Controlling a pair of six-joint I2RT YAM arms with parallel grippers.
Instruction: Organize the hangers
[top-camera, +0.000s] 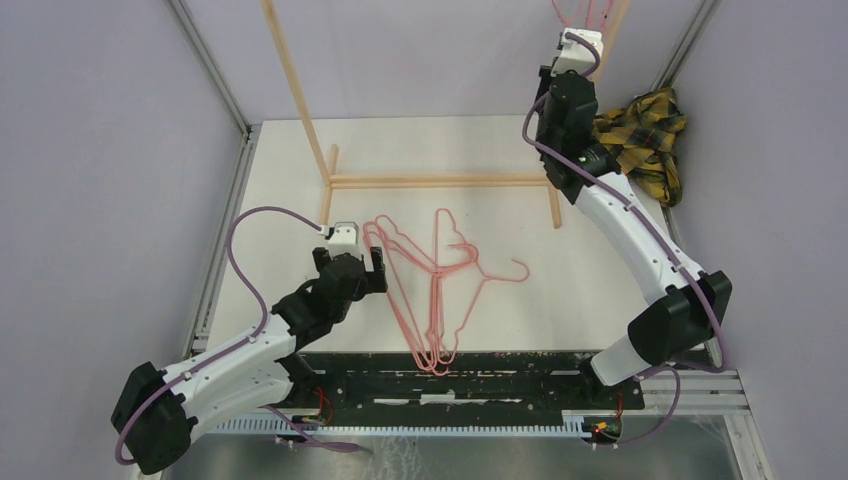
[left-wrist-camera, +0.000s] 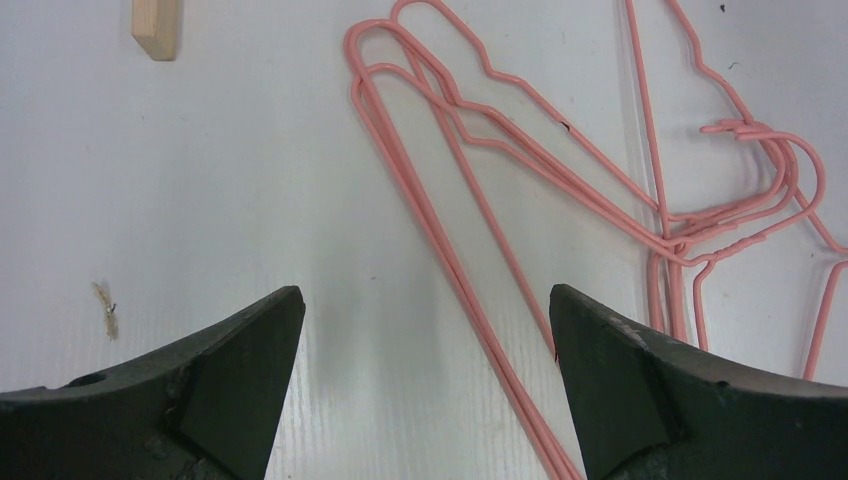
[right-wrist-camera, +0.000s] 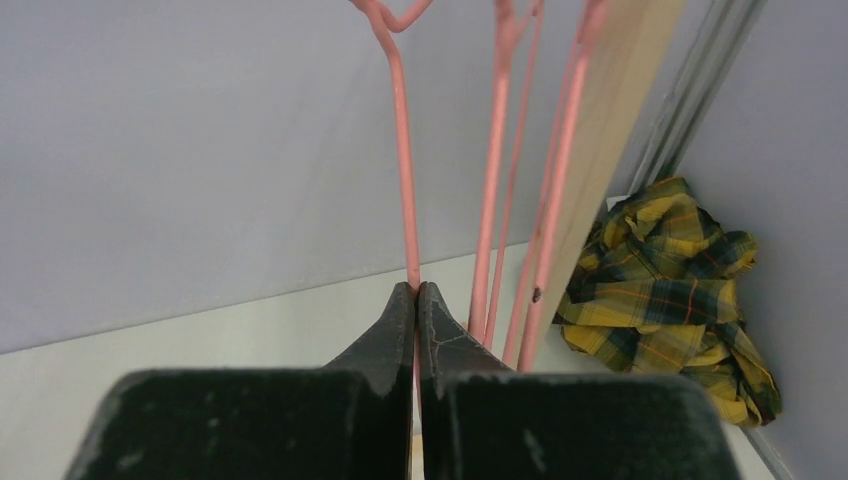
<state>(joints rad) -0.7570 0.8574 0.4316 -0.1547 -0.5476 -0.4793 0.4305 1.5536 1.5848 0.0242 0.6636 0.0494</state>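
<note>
Several pink wire hangers (top-camera: 432, 290) lie tangled on the white table (top-camera: 560, 280). My left gripper (top-camera: 349, 262) hovers open at their left edge. In the left wrist view its jaws (left-wrist-camera: 425, 295) stand wide apart over the long straight wires of the pile (left-wrist-camera: 470, 130), touching none. My right gripper (top-camera: 578, 45) is raised high at the back right. In the right wrist view it (right-wrist-camera: 417, 288) is shut on the thin wire of one hanging hanger (right-wrist-camera: 402, 150). More hangers (right-wrist-camera: 495, 200) hang just to its right, beside the wooden post (right-wrist-camera: 600, 150).
The light wooden rack frame (top-camera: 440, 181) stands at the back of the table, one foot (left-wrist-camera: 157, 28) showing in the left wrist view. A yellow-black plaid cloth (top-camera: 640, 140) (right-wrist-camera: 665, 290) is bunched in the back right corner. Grey walls enclose the table.
</note>
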